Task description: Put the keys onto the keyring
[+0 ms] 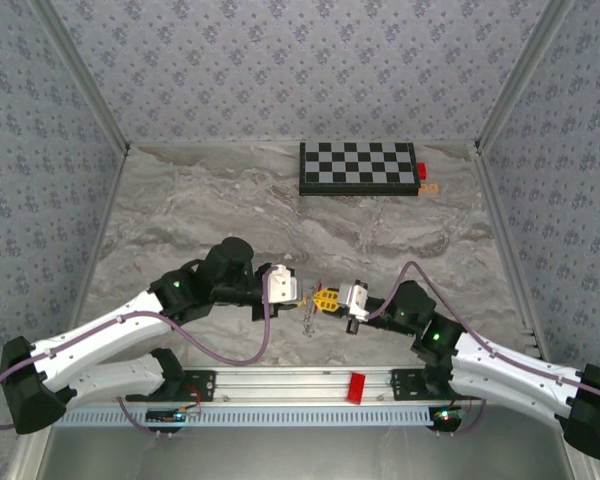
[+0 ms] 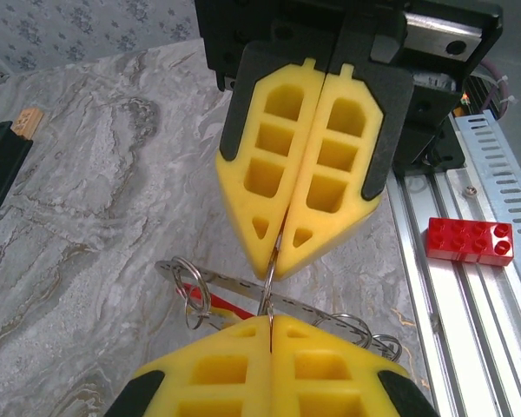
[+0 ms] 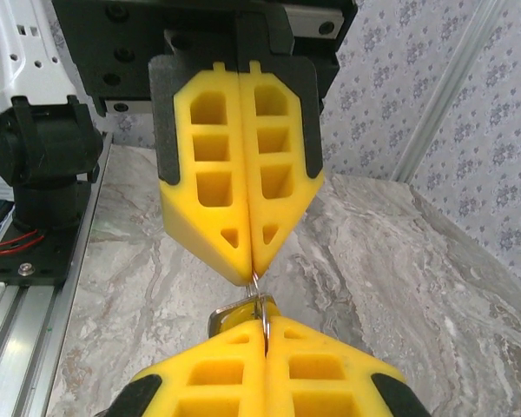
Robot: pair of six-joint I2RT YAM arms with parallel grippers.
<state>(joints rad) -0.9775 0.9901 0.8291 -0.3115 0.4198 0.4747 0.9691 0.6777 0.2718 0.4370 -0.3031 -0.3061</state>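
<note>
My left gripper (image 1: 299,296) (image 2: 270,320) and right gripper (image 1: 334,300) (image 3: 265,323) meet tip to tip above the middle of the table. Both are shut on the same thin wire loop of the keyring (image 2: 269,280) (image 3: 262,300), stretched between their yellow fingertips. Below the loop hangs a flat grey metal strip with holes (image 2: 317,306), with small split rings at both ends and a red section (image 2: 215,301) under it. A pale tan flat piece (image 2: 210,318) by the left split ring may be one of the keys; it is partly hidden.
A red toy block (image 1: 357,387) (image 2: 469,241) rests on the aluminium rail (image 2: 456,295) at the near edge. The black-and-white checkerboard (image 1: 358,168) lies at the back, with a small red block (image 1: 421,172) and a tan piece (image 1: 432,187) beside it. Patterned walls close three sides.
</note>
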